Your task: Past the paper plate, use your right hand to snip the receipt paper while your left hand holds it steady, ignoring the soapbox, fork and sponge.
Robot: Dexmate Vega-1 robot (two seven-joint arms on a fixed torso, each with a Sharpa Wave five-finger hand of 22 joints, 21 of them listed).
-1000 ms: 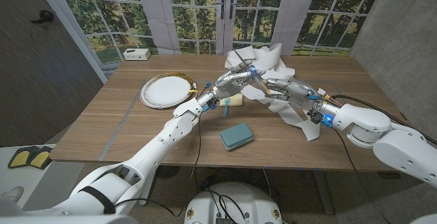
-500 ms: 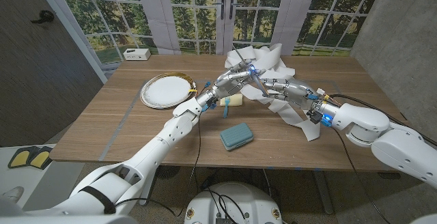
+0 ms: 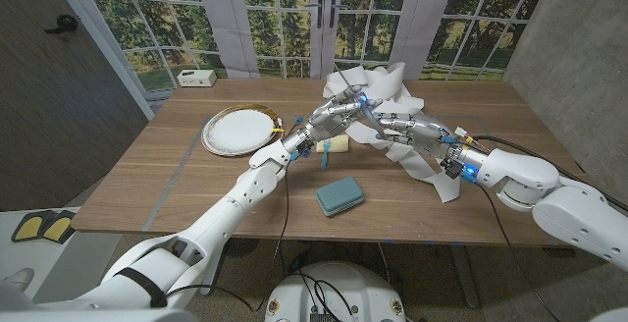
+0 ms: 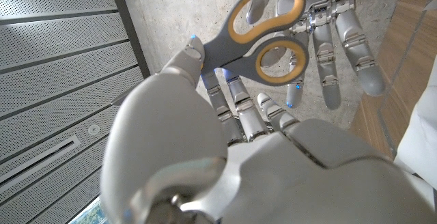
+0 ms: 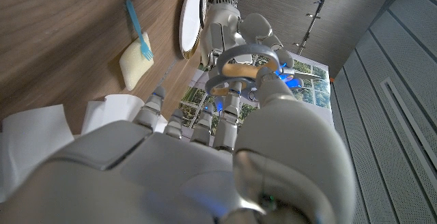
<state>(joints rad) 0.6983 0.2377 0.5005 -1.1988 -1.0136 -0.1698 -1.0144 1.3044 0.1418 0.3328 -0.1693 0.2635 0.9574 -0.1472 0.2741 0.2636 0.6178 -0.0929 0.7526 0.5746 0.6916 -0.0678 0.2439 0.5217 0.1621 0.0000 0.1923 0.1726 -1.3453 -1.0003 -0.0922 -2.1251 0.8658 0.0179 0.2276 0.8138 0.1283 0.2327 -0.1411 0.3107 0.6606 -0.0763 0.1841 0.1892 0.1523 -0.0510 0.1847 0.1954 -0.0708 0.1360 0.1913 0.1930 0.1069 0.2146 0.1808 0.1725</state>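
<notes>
Little has shifted since the earlier frames: both arms stay raised over the far middle of the wooden surface (image 3: 177, 180), and the right hand (image 3: 400, 126) has crept slightly toward the left hand (image 3: 334, 118). Behind them, the receipt paper (image 3: 392, 81) lies heaped at the far edge, with a strip trailing toward the near right side. A paper plate (image 3: 238, 130) sits well left of the hands. Nearer, a teal soapbox (image 3: 340, 195) rests alone. A pale sponge (image 3: 337, 144) and a blue fork (image 5: 136, 27) lie together below the left wrist. Between the two hands hang grey scissors (image 4: 263, 29) with orange-lined handles; both hands' fingers close around them.
</notes>
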